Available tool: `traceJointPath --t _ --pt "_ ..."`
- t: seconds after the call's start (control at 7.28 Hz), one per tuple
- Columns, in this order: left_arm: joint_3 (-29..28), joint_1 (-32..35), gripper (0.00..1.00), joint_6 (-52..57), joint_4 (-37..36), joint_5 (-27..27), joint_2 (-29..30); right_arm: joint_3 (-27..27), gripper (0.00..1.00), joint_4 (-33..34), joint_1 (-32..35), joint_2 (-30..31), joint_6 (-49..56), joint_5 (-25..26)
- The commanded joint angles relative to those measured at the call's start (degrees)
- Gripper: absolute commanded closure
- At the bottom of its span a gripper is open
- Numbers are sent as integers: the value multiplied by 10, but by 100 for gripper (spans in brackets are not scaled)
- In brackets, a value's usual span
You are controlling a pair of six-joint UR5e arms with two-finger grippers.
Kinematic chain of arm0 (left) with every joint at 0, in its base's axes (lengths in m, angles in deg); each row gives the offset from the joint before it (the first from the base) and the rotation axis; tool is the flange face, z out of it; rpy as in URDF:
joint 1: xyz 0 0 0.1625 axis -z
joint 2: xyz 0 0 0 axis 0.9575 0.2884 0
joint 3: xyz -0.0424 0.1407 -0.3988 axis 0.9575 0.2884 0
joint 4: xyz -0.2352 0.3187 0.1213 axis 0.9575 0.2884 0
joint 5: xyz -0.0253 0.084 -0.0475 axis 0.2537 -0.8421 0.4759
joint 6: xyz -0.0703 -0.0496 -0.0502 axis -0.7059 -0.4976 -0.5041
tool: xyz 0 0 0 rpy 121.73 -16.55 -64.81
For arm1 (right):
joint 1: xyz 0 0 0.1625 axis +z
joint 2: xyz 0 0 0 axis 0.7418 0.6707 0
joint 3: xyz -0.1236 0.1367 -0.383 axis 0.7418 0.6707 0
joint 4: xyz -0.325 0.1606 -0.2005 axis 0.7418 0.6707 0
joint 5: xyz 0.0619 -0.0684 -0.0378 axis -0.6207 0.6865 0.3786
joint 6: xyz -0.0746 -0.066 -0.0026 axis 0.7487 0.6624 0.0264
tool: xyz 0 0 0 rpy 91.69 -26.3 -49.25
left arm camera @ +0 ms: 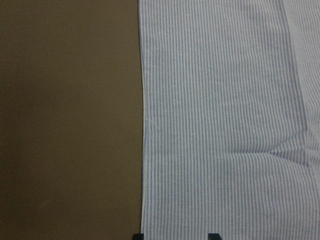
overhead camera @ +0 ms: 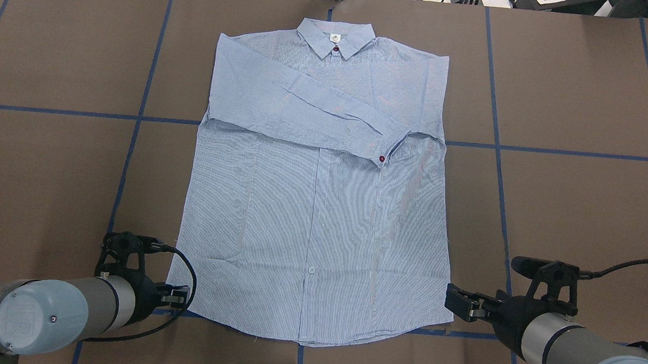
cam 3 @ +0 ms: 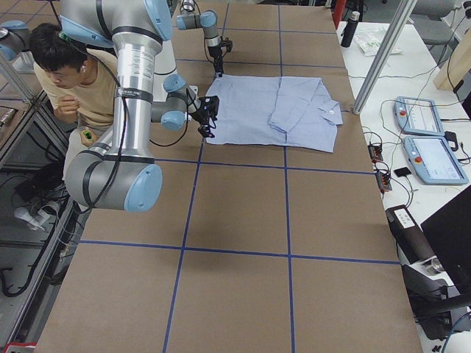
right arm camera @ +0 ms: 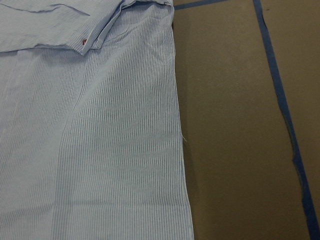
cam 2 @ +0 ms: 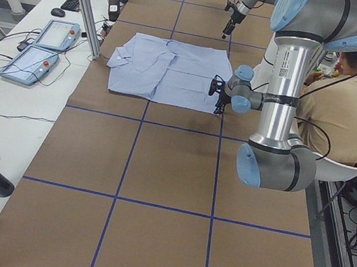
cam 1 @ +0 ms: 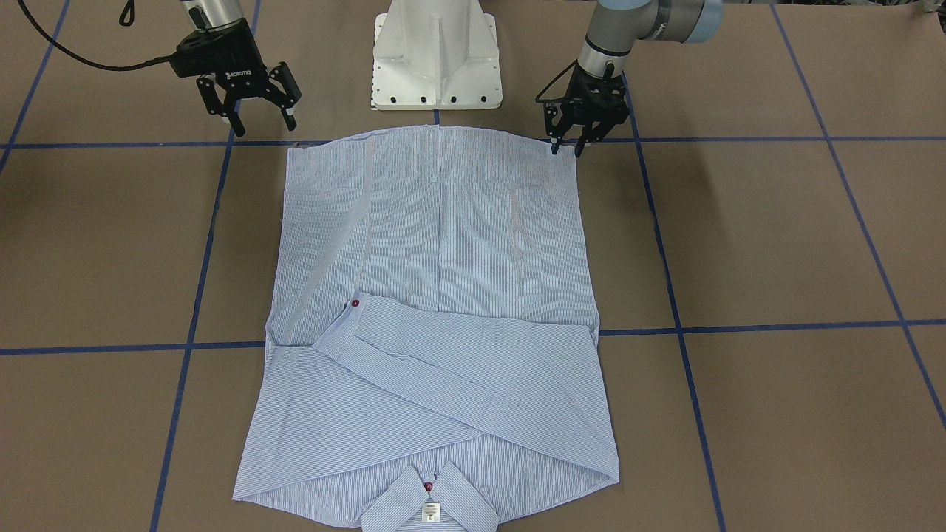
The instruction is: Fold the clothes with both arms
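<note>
Sleeves point(overhead camera: 330, 104) lie crossed over the chest of the shirt point(overhead camera: 315, 216), which is spread flat mid-counter point(overhead camera: 47, 172) with its collar point(overhead camera: 336, 37) far and its hem point(overhead camera: 300, 333) nearest the robot, probably ready for folding hem to collar. The left pincer point(cam 1: 567, 144) hovers over one hem corner, fingers moderately parted. The right pincer point(cam 1: 264, 122), spread wide, hangs just outside the other corner. Both are empty.
</note>
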Motion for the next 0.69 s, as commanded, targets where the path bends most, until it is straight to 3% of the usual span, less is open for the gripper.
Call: traceJointPath --t 0.0,0.55 --pt "-1 -4 48 0 0 0 0 0 0 0 0 1 0 0" --pt "-4 -4 52 0 -1 1 0 0 0 -1 0 2 0 1"
